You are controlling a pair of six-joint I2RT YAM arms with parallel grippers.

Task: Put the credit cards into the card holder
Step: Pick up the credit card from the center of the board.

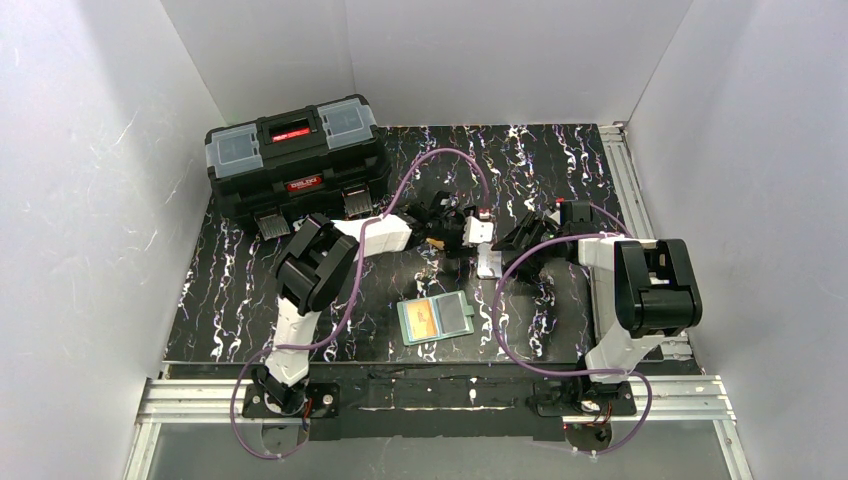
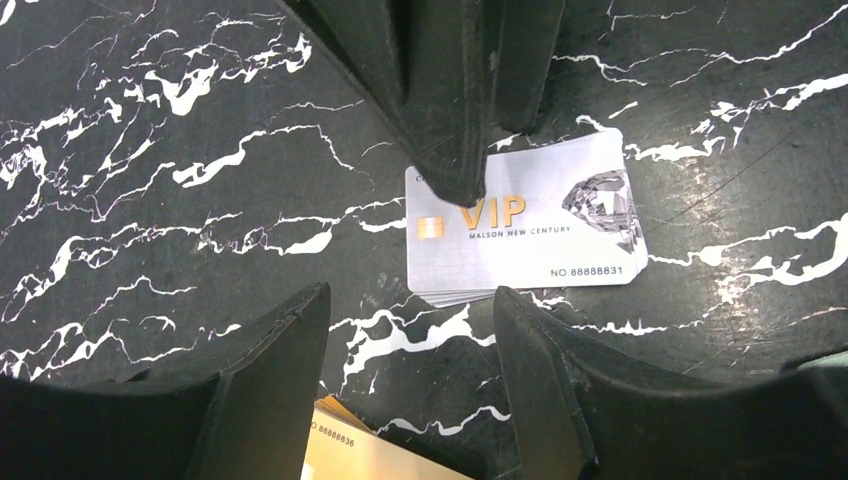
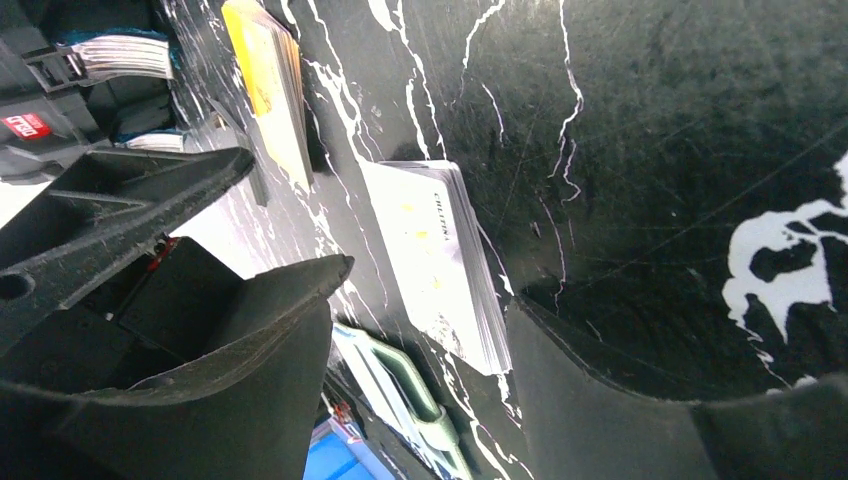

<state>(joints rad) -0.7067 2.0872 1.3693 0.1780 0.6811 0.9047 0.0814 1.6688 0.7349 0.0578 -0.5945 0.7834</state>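
Black marble-look tabletop, matte, scuffed, veined in white, boxed by plain white walls. At 11 o'clock on it, a blocky black plastic toolbox with clear lid bins and a red strip. Toward 6 o'clock, near the front edge, the card holder: flat, square, lying open, mint rim around teal lining, a tan patch on its left leaf too small to read. At centre, left arm and right arm meeting tip to tip, too dark from above to show any jaws. Only from the right wrist: white card as a thin stack, layered edges plain, face washed out by glare, lying flat on the table and framed between the tips of the right gripper; jaws spread wide, clamping nothing. At 11 o'clock there, orange card, yellow-orange, glossy, likewise thick-edged. Only from the left wrist: the print on the white stack, brushed silver with a gold chip, gold VIP lettering and a faceted diamond at 3 o'clock. Lies at 1 o'clock of the left gripper, clear of its matte wedge-shaped jaws, wide apart and empty. Meets a finger of the right gripper at its 10 o'clock corner; touching or just above, cannot tell. At 6 o'clock, a gold corner of the orange card, cut by the frame.
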